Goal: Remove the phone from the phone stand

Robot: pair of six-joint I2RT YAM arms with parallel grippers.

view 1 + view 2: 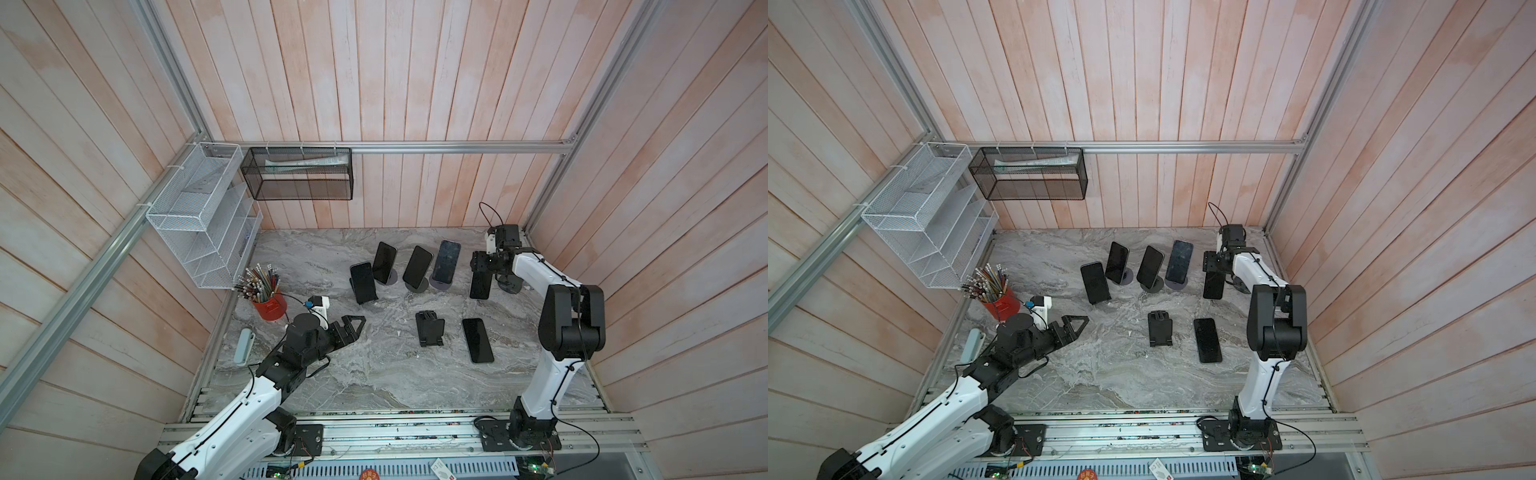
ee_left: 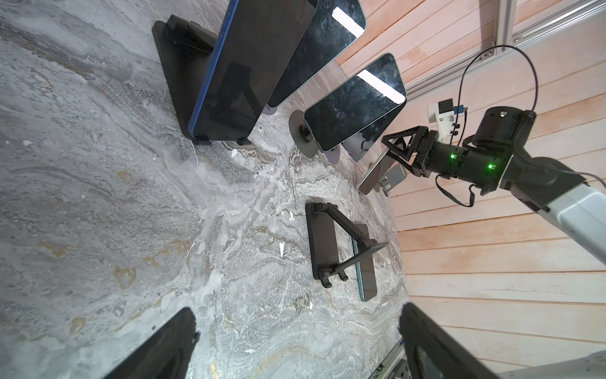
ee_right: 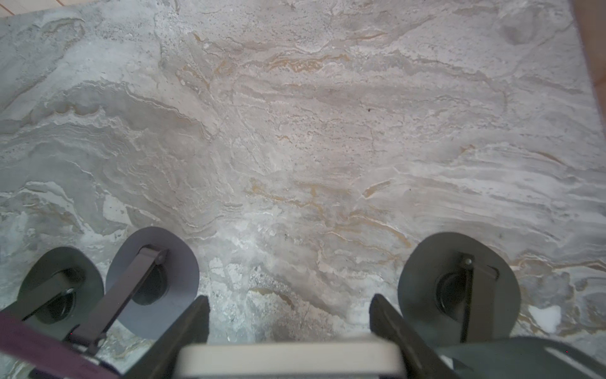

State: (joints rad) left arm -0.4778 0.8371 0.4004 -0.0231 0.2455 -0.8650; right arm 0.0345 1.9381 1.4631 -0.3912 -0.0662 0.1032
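So, the right gripper (image 1: 482, 271) is clamped on the top end of a dark phone (image 1: 480, 287). The phone hangs upright at the back right of the marble table (image 1: 374, 374), just beside a round-based stand (image 1: 511, 286), on the side toward the middle. In the right wrist view the phone's pale edge sits between the two fingers (image 3: 187, 328), with the stand's round base off to one side. I can't tell whether the phone touches the stand's plate. The left gripper (image 1: 353, 328) is spread wide and holds nothing; it hovers over bare table near the red pencil cup (image 1: 270, 307). The back-row phones (image 1: 417, 264) lean on stands of their own, and a loose phone (image 1: 478, 341) lies flat next to an empty folding stand (image 1: 429, 329) — both well apart from either gripper.
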